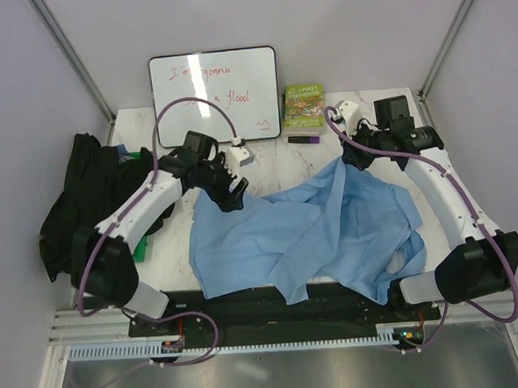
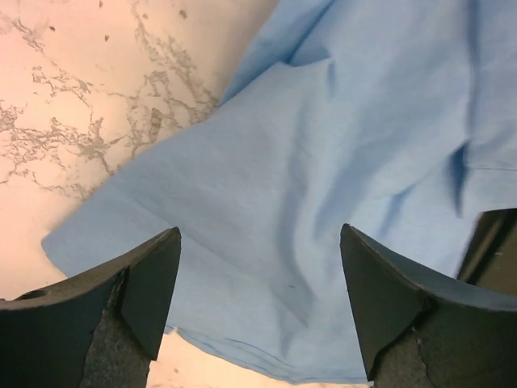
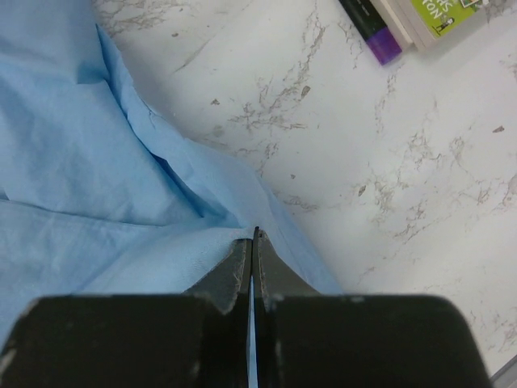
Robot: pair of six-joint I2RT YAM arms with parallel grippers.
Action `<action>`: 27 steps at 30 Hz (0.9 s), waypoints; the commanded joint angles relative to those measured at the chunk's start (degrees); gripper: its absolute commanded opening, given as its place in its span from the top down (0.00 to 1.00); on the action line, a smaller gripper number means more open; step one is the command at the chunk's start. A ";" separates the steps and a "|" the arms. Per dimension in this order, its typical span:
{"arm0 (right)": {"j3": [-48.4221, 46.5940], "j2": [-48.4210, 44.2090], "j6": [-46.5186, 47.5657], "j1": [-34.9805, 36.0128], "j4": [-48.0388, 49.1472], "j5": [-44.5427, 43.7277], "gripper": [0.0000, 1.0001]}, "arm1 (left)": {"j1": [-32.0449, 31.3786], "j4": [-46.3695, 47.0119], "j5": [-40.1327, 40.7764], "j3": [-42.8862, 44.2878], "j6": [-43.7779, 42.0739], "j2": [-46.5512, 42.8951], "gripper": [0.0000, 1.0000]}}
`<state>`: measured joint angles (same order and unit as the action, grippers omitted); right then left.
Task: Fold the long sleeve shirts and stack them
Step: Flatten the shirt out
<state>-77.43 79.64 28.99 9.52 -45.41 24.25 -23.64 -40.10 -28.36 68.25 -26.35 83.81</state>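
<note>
Blue shirt (image 1: 305, 235): centre of top view, crumpled across marble-pattern table (image 1: 266, 163). Black shirt (image 1: 92, 195): heaped at left, unfolded.
Left gripper (image 2: 258, 250): jaws spread over blue corner, holding nothing.
Right gripper (image 3: 253, 242): fingers pressed together, pinching thin fold of blue cloth.
Your risks:
- One-sided pull drags and bunches whole shirt.
- Thin, smooth weave may slip from pinch.
- Lower hem overlaps table's front edge and could slide off.

Cloth limp, light, creased. Table hard, slick.

Left pincer (image 2: 258, 234) spread wide; right pincer (image 3: 254, 238) clamped tight; both arms reaching forward.
</note>
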 commanded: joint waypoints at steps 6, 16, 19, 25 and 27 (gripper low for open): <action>-5.36 -0.53 1.59 0.15 -1.96 4.75 1.00 | -0.18 6.52 12.72 6.29 -20.99 16.82 0.10; -8.96 1.05 0.63 -0.73 -2.05 1.42 1.00 | 0.61 -3.22 5.78 6.81 -30.34 14.56 0.93; -11.15 1.40 -0.43 -3.71 -1.00 1.15 1.00 | 0.70 -8.14 2.61 4.19 -30.25 3.49 0.98; -11.62 0.88 0.01 -11.36 -3.19 6.24 1.00 | -12.36 -22.47 1.90 -11.50 -35.53 -16.90 0.98; -9.86 -0.27 1.41 -11.45 -4.07 7.82 1.00 | -19.59 -18.91 4.97 -16.11 -30.45 -20.86 0.98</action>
<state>-87.55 81.36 28.77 -1.10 -48.53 27.73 -32.42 -51.35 -23.38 62.50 -56.99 68.01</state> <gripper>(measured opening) 0.010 0.023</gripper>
